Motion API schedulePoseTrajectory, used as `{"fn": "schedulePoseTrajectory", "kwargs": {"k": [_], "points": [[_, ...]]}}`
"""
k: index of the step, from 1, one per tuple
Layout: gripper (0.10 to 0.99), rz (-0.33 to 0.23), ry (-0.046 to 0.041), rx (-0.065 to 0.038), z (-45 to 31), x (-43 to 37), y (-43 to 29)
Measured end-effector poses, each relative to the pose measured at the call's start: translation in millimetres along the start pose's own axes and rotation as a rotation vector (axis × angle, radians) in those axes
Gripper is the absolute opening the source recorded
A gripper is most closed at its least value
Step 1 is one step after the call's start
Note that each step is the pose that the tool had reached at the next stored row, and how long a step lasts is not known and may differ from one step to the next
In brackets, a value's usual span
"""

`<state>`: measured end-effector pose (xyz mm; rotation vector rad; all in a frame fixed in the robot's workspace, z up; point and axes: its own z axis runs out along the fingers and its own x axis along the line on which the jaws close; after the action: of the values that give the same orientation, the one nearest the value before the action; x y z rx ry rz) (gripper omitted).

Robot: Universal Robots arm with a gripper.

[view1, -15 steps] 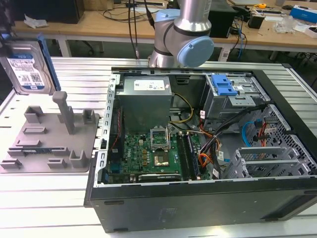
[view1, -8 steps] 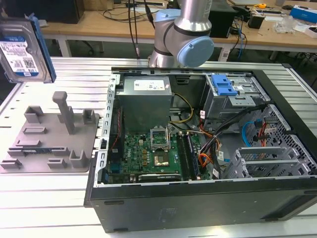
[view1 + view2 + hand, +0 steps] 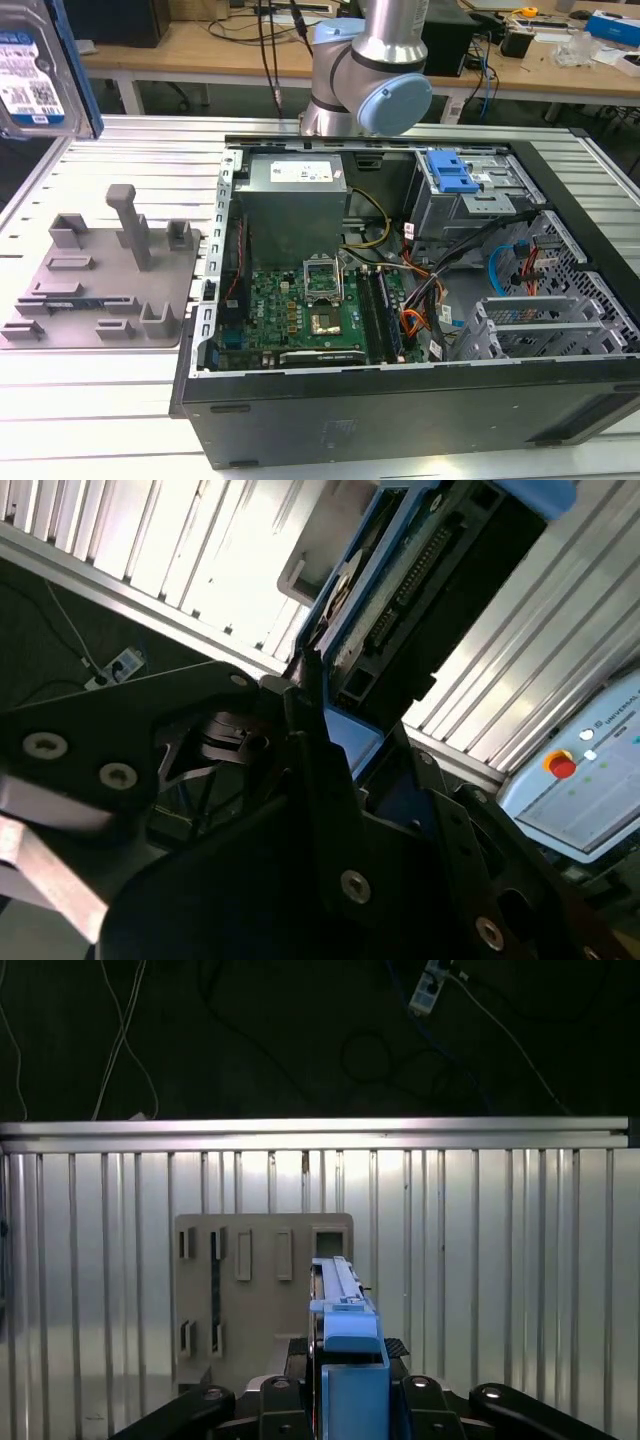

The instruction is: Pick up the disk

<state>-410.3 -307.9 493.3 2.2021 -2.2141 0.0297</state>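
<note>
The disk (image 3: 35, 70) hangs high above the table at the exterior view's far left, its blue-and-white label facing out and a blue rail along its side. In the first wrist view the disk (image 3: 343, 1295) appears edge-on, raised over the grey holder tray (image 3: 260, 1320). My gripper (image 3: 346, 1352) is shut on the disk, with a black finger pressed against each side. The second wrist view looks along the black fingers (image 3: 312, 695) at the disk's (image 3: 420, 590) connector end, with the gripper (image 3: 350, 712) clamped on its blue rails.
The grey holder tray (image 3: 160, 265) with posts lies on the slatted metal table (image 3: 130, 150). The open computer case (image 3: 300, 420) with its blue drive bracket (image 3: 450, 172) is at the exterior view's right. The arm's base (image 3: 375, 60) stands behind the case. A control pendant (image 3: 590, 780) lies beside the table.
</note>
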Motion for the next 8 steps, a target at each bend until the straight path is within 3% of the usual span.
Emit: {"fn": "schedulePoseTrajectory", "kwargs": {"k": [2, 4, 8], "points": [[0.365, 0.000, 0.0000, 0.000, -11.2, 0.4, 0.0], [0.365, 0.000, -0.0019, 0.001, -17.2, 1.6, -0.1], [0.365, 0.000, -0.0022, 0.001, -17.3, 1.6, 0.0]]}}
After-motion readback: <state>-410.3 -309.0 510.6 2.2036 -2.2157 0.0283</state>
